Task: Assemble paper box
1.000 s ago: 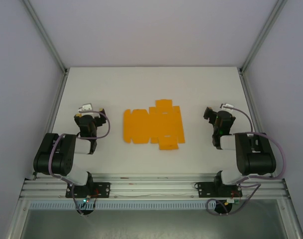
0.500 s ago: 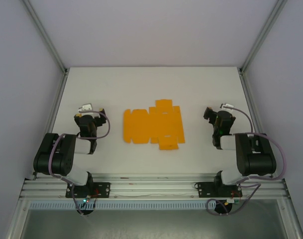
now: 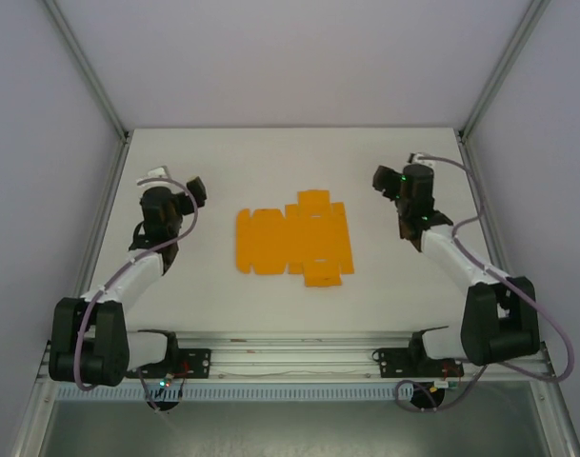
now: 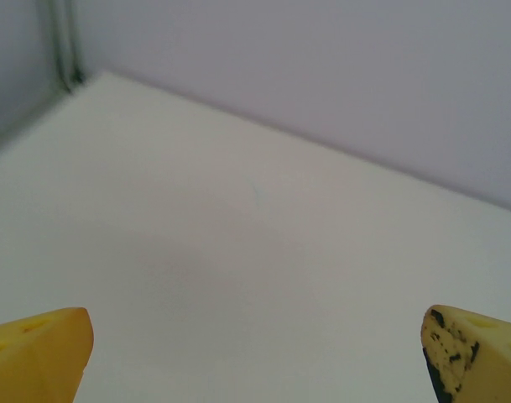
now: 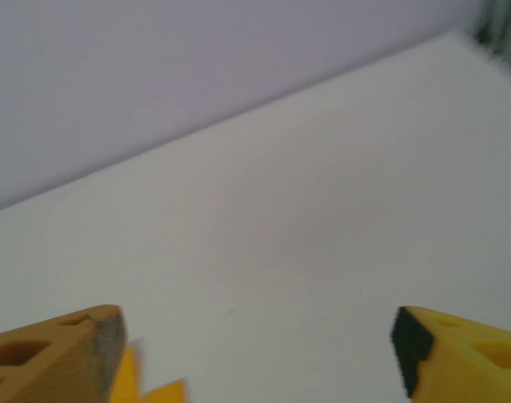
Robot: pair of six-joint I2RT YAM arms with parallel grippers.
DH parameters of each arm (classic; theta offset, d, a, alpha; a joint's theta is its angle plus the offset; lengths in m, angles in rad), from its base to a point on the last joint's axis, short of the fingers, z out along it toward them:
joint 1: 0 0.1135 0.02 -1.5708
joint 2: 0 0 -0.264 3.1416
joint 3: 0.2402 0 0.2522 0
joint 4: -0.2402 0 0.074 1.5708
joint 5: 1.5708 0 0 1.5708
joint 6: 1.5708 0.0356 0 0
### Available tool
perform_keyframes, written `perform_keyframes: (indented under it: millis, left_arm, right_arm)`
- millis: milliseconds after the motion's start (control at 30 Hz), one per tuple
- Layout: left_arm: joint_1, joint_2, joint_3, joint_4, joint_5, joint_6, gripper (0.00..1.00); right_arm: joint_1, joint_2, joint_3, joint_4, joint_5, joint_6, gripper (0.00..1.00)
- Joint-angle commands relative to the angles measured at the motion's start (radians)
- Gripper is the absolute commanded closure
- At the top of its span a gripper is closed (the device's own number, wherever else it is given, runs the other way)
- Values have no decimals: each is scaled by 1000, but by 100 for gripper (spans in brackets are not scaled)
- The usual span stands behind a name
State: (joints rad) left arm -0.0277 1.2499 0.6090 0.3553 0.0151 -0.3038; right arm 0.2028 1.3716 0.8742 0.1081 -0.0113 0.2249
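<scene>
Our left end effector has its yellow fingers spread wide, with nothing between them but bare white table. Our right end effector is spread a little less wide and is likewise empty. Just beside its left-hand finger, at the lower edge of the right wrist view, we see two small orange-yellow points of the paper box. From above, the paper box lies flat as a many-flapped cut-out sheet between the two end effectors, to the right of the left one and to the left of the right one, touching neither. Beyond both, the table runs to a pale back wall.
</scene>
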Motion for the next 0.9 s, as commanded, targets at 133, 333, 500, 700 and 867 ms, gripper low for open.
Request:
perform_keyframes:
  millis: [133,333,500,700,867]
  left_arm:
    - [-98,120,70,-244,274,-184,0]
    - [-125,213,69,-234,395,-239,0]
    - [-140,290,90,-224,482,-237,0]
    - [-160,343,95,-182,620,-234,3]
    - [-163,398,55,-32,769,-305,8]
  right_arm:
    - [174,266,209,-367,-245,126,45]
    - [182,403,217,-366,-276,193,60]
    - [185,475,198,-373,-289,223,64]
    - [184,508,162,-362,-264,252,64]
    - [186,524,150,-335,-277,259,63]
